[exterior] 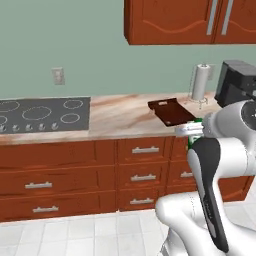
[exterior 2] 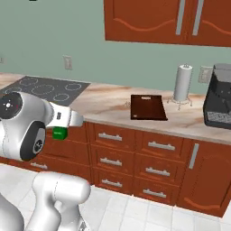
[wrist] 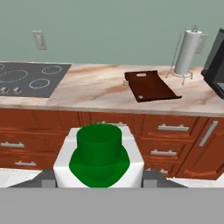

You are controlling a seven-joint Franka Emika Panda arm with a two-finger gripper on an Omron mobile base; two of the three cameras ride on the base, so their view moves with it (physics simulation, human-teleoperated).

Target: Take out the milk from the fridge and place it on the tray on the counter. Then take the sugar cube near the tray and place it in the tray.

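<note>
The milk (wrist: pixel 99 153) sits low in the hand view, green cap toward the camera, and my gripper (wrist: pixel 99 178) is shut on it. From the base cameras the gripper (exterior 2: pixel 67 121) appears level with the counter's front edge, with the bottle's green (exterior 2: pixel 59 133) showing under it. The dark brown tray (exterior: pixel 171 111) (exterior 2: pixel 148 107) (wrist: pixel 151 85) lies on the beige counter (exterior: pixel 120 117) (wrist: pixel 96 89), ahead of the gripper and to the right. The fridge is out of view. I cannot make out the sugar cube.
A grey stovetop (exterior: pixel 42 114) fills the counter's left part. A paper-towel roll (exterior 2: pixel 182 82) and a dark appliance (exterior 2: pixel 219 97) stand right of the tray. Wooden drawers (exterior 2: pixel 155 146) run under the counter, and wall cabinets (exterior: pixel 190 20) hang above.
</note>
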